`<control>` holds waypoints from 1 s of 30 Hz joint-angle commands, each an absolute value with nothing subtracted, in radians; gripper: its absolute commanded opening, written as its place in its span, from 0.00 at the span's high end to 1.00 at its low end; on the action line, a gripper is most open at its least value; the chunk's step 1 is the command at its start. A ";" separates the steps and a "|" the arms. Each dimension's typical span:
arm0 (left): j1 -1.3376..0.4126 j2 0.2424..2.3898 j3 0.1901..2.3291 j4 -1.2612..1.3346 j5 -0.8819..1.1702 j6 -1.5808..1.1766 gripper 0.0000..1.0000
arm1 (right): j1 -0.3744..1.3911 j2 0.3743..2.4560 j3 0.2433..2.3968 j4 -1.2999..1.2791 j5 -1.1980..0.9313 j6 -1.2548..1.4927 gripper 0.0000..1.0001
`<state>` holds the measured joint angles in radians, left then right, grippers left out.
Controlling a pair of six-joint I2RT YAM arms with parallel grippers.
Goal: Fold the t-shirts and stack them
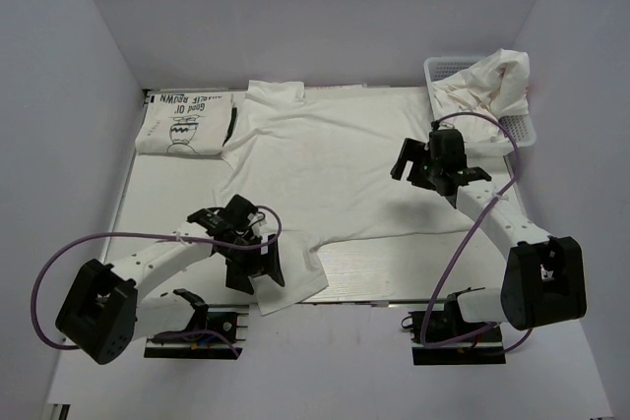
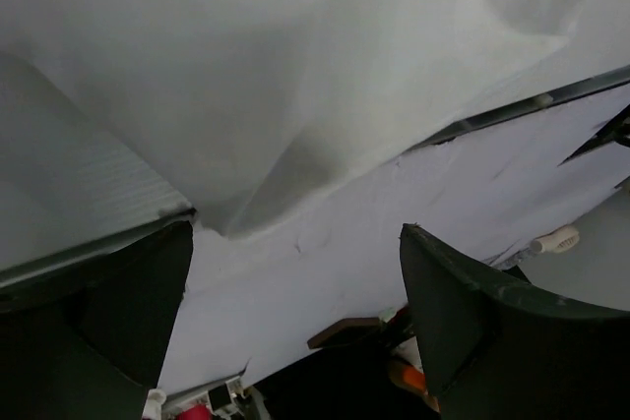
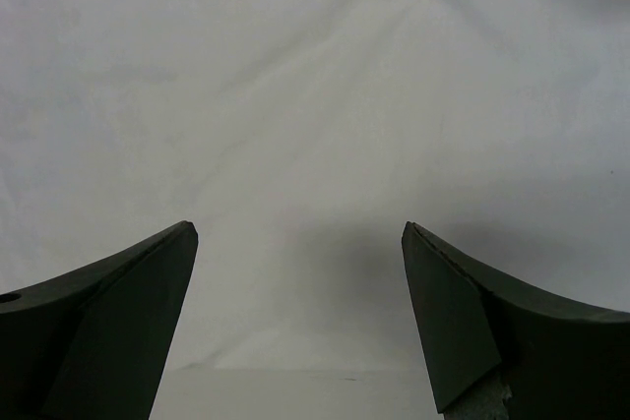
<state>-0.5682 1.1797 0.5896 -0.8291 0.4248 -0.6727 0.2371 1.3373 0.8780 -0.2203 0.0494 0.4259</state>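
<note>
Left gripper (image 2: 295, 243) hangs open above a corner of the white t-shirt (image 1: 335, 159).
Cloth spreads beyond it, rightward; we judge this arm nearer.

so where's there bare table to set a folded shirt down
Bare table left of the spread t-shirt, in front of the folded t-shirt; another strip along the near edge, past its hem. Crowded at far right: the basket heaped with crumpled t-shirts.

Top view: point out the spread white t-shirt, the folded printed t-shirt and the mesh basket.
spread white t-shirt (image 1: 325, 164), top view, middle of its body.
folded printed t-shirt (image 1: 187, 127), top view, on its black print.
mesh basket (image 1: 448, 68), top view, bare far-left wall.
</note>
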 commanded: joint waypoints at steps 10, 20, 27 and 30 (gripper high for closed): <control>-0.686 1.192 0.560 -0.848 0.393 -0.779 0.13 | 0.213 1.295 0.819 -0.241 0.057 0.456 0.10; -0.761 1.341 0.560 -0.686 0.425 -0.807 0.40 | 0.196 1.232 0.729 -0.253 0.139 0.511 0.10; -0.770 1.315 0.569 -0.761 0.413 -0.798 0.98 | 0.163 1.146 0.657 -0.284 0.213 0.557 0.10; -0.779 1.275 0.592 -0.776 0.445 -0.798 1.00 | 0.150 1.120 0.640 -0.322 0.261 0.568 0.10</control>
